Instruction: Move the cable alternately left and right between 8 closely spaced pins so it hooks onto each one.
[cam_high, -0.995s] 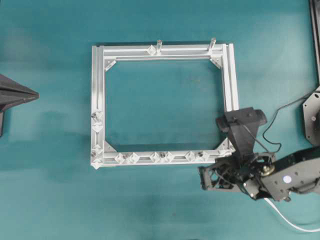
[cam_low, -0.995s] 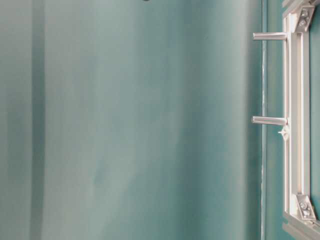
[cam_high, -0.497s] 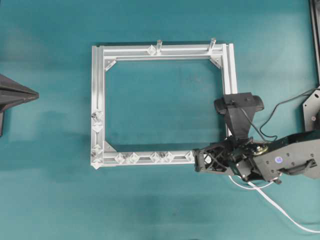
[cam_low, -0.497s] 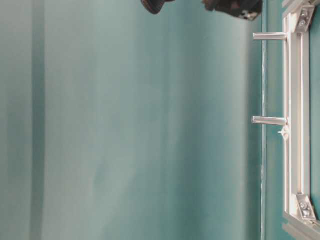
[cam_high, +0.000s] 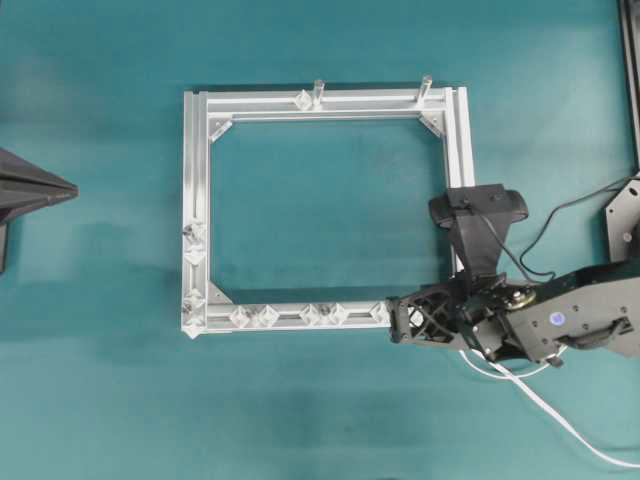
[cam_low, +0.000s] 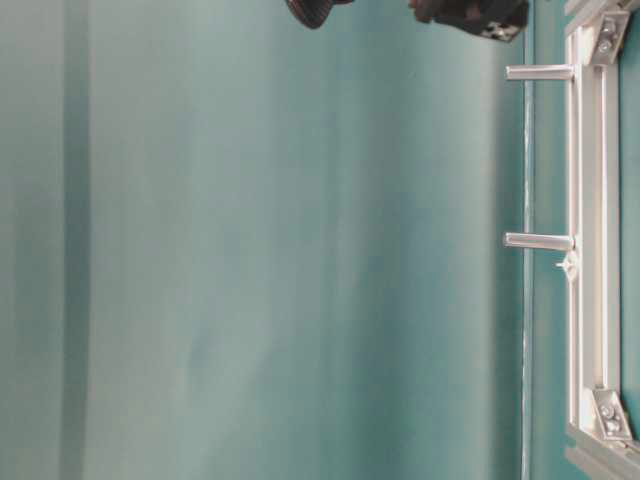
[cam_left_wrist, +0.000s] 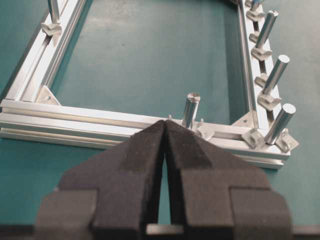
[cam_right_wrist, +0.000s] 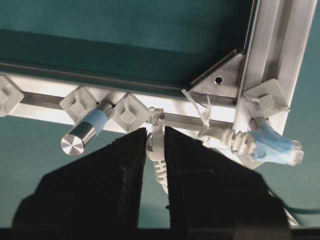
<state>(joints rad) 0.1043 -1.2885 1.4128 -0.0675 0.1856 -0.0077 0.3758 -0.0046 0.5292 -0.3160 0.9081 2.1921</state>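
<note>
Swung in from the lower right, the right tool (cam_right_wrist: 154, 145) now pinches the cable (cam_right_wrist: 159, 167) by its plug end at the frame's bottom-right corner beside the pins (cam_high: 322, 314), where slack could snag the corner bracket; the left tool (cam_left_wrist: 165, 150) sits clenched, empty

A robotics lab bench: a teal mat (cam_high: 320, 420) covers the table, a square aluminium frame (cam_high: 197, 200) with pins and clips lies on it as a test fixture, and black robot arm hardware (cam_high: 560, 325) trails thin wires.
</note>
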